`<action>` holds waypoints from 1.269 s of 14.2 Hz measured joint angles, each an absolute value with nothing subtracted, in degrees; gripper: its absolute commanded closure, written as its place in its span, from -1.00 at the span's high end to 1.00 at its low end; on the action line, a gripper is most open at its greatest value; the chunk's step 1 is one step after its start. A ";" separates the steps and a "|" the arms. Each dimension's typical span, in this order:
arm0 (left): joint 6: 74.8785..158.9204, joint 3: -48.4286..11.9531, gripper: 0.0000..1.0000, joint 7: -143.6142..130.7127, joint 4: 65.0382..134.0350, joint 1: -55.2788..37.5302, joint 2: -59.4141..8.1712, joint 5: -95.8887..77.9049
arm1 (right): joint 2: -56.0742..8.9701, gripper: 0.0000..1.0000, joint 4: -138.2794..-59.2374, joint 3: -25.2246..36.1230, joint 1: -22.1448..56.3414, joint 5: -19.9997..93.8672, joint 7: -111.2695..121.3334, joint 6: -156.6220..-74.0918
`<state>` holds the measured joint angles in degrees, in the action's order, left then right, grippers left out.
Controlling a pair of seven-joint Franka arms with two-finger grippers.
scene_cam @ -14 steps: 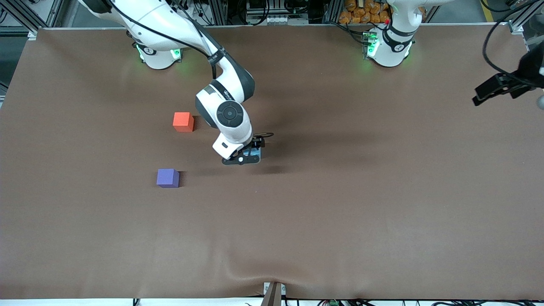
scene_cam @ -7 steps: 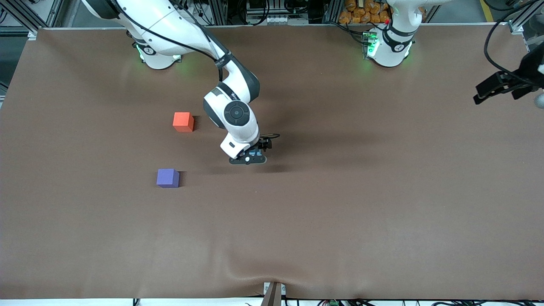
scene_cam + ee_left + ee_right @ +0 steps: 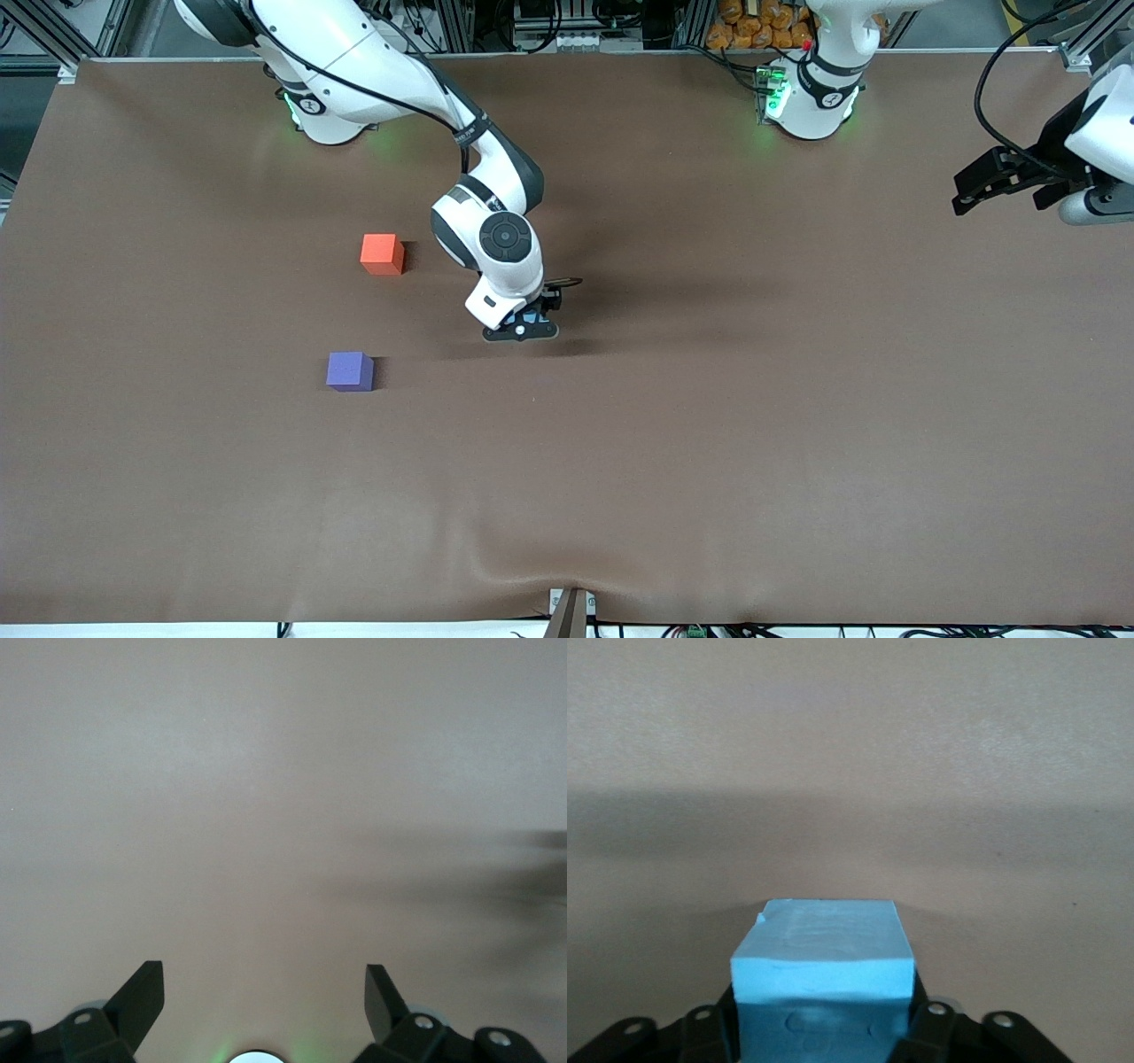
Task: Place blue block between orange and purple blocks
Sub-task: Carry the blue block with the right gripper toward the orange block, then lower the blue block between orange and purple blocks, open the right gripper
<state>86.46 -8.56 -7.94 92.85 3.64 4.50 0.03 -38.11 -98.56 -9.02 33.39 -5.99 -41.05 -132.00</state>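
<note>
Since the earlier frame, we saw the right gripper (image 3: 529,321) sink and clamp the blue block (image 3: 822,950), which sat toward the left arm's end from the orange block (image 3: 382,253) and the purple block (image 3: 349,370). A shallow hold risked slippage. The left gripper (image 3: 264,1003) waited, jaws spread and empty.

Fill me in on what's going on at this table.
The right gripper is down at the middle of the table, shut on the blue block. The orange block and the purple block sit apart toward the right arm's end, the purple one nearer the front camera, with nothing between them yet. The left gripper waits open over the left arm's end of the table.
</note>
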 measured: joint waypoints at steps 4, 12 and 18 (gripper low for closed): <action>86.34 -8.89 1.00 -7.94 92.86 3.65 4.63 0.03 | -34.77 -1.00 -96.08 -8.30 30.01 -6.51 -39.67 -121.35; 86.33 -8.78 1.00 -7.94 92.91 3.78 5.03 0.03 | -14.92 -1.00 -114.64 -8.13 7.76 -2.61 -12.41 -121.84; 86.33 -8.78 1.00 -7.94 93.02 3.79 5.04 0.03 | -14.18 -1.00 -128.47 -8.33 6.99 -0.23 -12.05 -134.59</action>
<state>86.33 -8.78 -7.94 93.02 3.79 5.04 0.03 -14.18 -128.47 -8.33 6.99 -0.23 -12.05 -134.59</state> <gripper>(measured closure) 0.000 0.396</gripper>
